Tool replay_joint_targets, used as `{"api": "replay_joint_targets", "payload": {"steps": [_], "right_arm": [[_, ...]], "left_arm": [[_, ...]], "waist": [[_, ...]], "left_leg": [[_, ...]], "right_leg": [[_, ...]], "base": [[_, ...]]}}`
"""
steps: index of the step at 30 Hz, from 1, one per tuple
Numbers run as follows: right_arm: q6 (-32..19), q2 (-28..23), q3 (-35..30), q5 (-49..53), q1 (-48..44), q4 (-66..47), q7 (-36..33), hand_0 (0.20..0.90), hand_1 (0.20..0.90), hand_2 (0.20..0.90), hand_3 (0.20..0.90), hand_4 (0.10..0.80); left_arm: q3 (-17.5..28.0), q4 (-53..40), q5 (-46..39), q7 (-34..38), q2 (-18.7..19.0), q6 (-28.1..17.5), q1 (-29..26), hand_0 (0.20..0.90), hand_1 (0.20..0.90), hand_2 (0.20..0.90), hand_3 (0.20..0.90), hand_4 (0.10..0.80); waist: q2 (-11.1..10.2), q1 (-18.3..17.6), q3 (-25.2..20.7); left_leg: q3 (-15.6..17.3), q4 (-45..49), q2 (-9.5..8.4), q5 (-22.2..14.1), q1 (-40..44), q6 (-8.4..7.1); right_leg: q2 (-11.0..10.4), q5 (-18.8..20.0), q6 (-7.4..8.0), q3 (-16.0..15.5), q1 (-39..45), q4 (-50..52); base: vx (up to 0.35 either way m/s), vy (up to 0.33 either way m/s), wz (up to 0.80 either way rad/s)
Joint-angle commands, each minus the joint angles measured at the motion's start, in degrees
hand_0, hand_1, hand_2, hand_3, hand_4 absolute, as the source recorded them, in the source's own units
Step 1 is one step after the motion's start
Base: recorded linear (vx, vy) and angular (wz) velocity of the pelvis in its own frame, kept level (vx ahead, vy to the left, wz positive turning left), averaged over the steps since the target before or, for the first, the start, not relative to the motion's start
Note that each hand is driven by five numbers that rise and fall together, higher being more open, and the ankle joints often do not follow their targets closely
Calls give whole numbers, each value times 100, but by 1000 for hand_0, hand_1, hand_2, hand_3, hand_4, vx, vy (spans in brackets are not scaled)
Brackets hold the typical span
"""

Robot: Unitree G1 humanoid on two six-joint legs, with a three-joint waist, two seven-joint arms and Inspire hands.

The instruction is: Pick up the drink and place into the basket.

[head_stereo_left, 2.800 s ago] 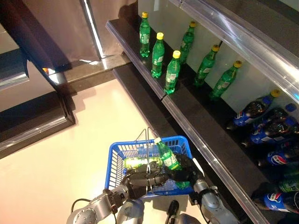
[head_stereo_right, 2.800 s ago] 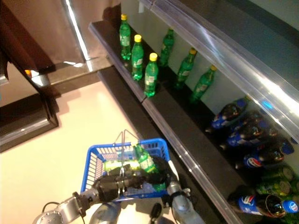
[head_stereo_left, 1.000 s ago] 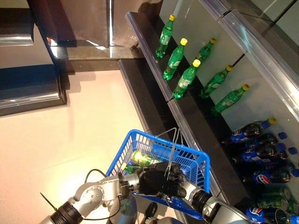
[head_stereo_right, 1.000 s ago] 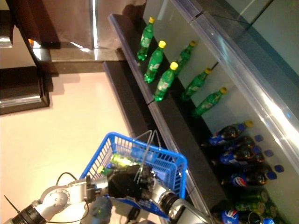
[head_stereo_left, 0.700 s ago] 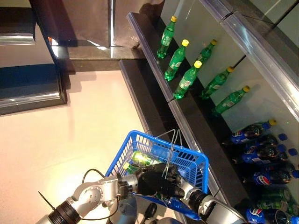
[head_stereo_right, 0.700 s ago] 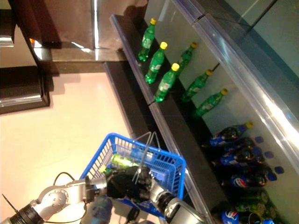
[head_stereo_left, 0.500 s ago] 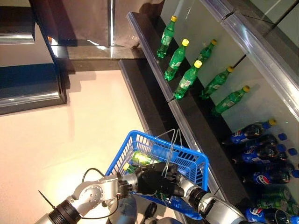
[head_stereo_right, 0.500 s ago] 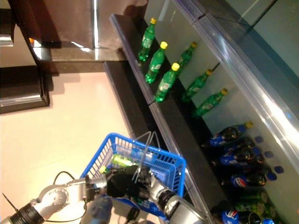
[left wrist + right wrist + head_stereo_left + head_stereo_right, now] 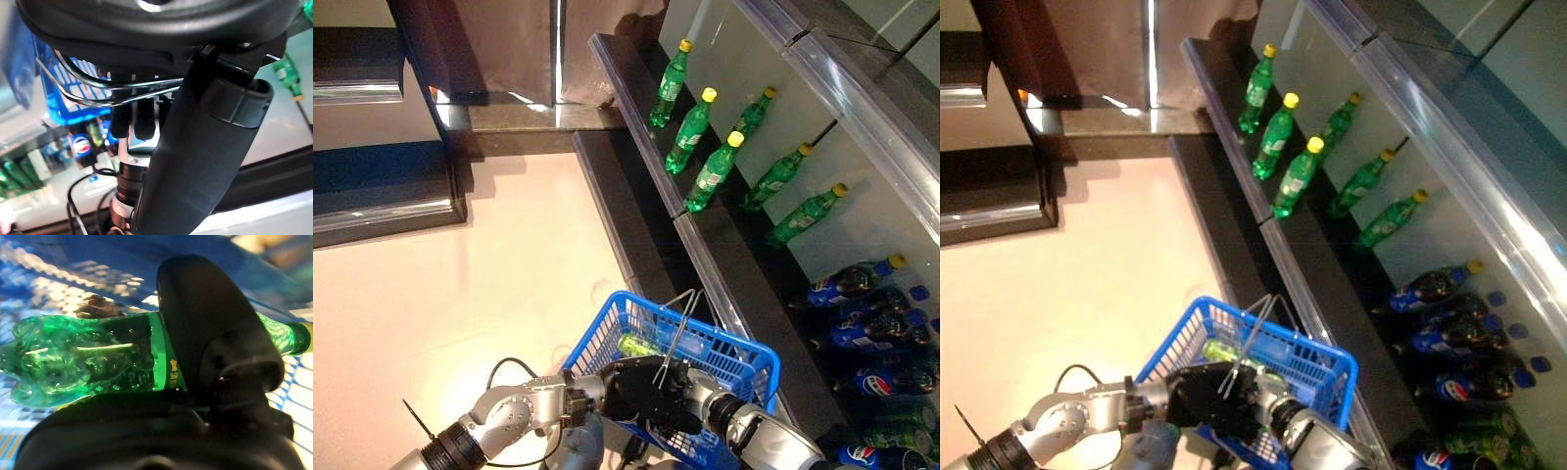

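My left hand (image 9: 205,147) is curled round the two wire handles (image 9: 98,90) of the blue basket (image 9: 752,354) and holds it up in front of me. Inside the basket, my right hand (image 9: 215,333) has its thumb and fingers wrapped round a green drink bottle (image 9: 88,357) lying on its side against the blue mesh. In the eye views both dark hands meet in the basket, the left hand (image 9: 612,380) by the handles and the right hand (image 9: 677,406) low inside. Another green bottle (image 9: 636,345) lies in the basket beyond them.
A long dark shelf (image 9: 636,166) runs along the right, close to the basket. On it stand several green bottles with yellow caps (image 9: 710,174). Further along are dark cola bottles with blue labels (image 9: 852,284). Pale floor (image 9: 460,284) spreads to the left.
The view has shifted. About 2.8 s ago the held bottle stuck up tilted above the basket rim; now my right hand has it lying down low inside the basket. My left hand still grips the handles.
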Motion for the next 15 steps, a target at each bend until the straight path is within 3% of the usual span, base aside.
{"api": "replay_joint_targets", "payload": {"steps": [1, 10, 11, 12, 13, 15], "right_arm": [[770, 154, 455, -485, -213, 753, 544, 300, 300, 300, 200, 100], [468, 75, 245, -134, -191, 1081, 48, 300, 300, 300, 200, 100], [455, 63, 213, -100, -201, 1090, -30, 467, 467, 467, 395, 295], [452, 51, 173, -72, -225, 1090, -88, 728, 728, 728, 700, 600], [439, 37, 139, -34, -250, 1099, -158, 900, 900, 900, 900, 800], [466, 4, 66, 91, -310, 1086, -363, 900, 900, 900, 900, 800]], "left_arm": [[-392, -3254, -1608, -2136, -2399, -678, -881, 300, 300, 300, 200, 100], [-338, -3235, -1549, -2277, -2439, -703, -918, 300, 300, 300, 200, 100], [-326, -3230, -1553, -2294, -2439, -714, -935, 300, 300, 300, 200, 100], [-310, -3240, -1549, -2303, -2433, -729, -948, 300, 300, 300, 200, 100], [-303, -3248, -1530, -2318, -2439, -736, -955, 300, 300, 300, 200, 100], [-283, -3268, -1543, -2347, -2408, -769, -996, 300, 300, 300, 200, 100]], "waist": [[397, 180, -39], [522, 149, 86], [535, 142, 102], [548, 133, 125], [560, 126, 144], [583, 112, 197]], "left_leg": [[4, -1523, -79, 997, 346, 579], [9, -1461, -92, 1024, 224, 540], [2, -1452, -94, 1028, 207, 534], [5, -1438, -93, 1029, 189, 526], [6, -1428, -99, 1030, 166, 525], [5, -1398, -106, 1036, 109, 513]], "right_leg": [[274, 125, 73, -213, -59, 521], [206, 119, 46, -265, -124, 544], [195, 120, 44, -270, -136, 548], [184, 119, 40, -276, -146, 553], [182, 117, 37, -274, -164, 561], [168, 119, 32, -279, -207, 580]], "base": [[0, 0, 0], [-18, 12, 0], [-48, 26, 1], [-47, 25, 1], [-58, 23, 1], [-58, 14, 0]]}}
